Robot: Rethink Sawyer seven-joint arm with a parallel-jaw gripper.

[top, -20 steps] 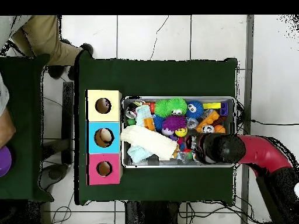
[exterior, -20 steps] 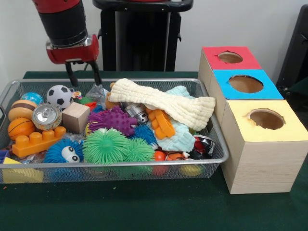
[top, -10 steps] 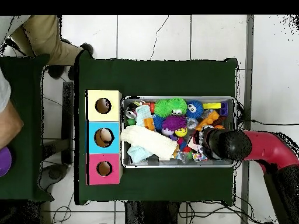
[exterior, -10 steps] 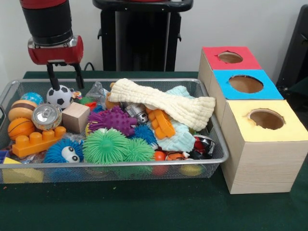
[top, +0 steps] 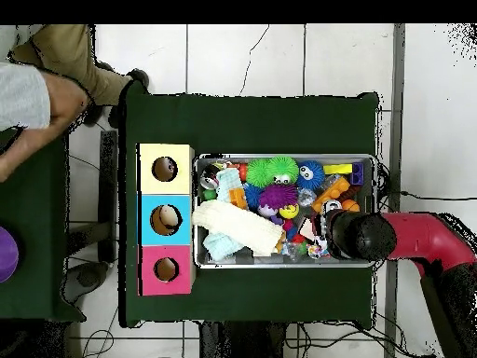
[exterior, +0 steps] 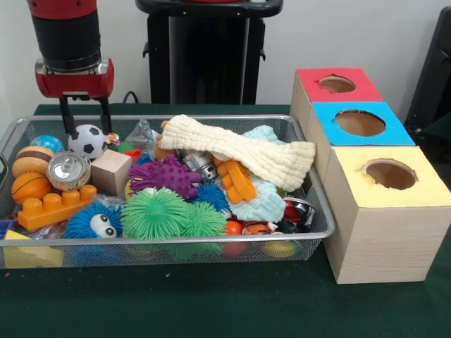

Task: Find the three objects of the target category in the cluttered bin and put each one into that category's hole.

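Straddling the glossy black-and-white soccer ball [exterior: 87,140] at the wire-mesh bin's [exterior: 162,246] far corner, the spread claw [exterior: 85,121] seems not quite touching it, near a ribbed cream cloth [exterior: 243,152].

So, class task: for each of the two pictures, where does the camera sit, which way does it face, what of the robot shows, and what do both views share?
Front view: sits across the table, facing the wire bin and three boxes; the gripper, open, hangs over the soccer ball.
Overhead view: sits above, looking straight down; the red arm reaches in from the right; a person's sleeve shows top left.
Shared: bin, boxes, cream cloth.
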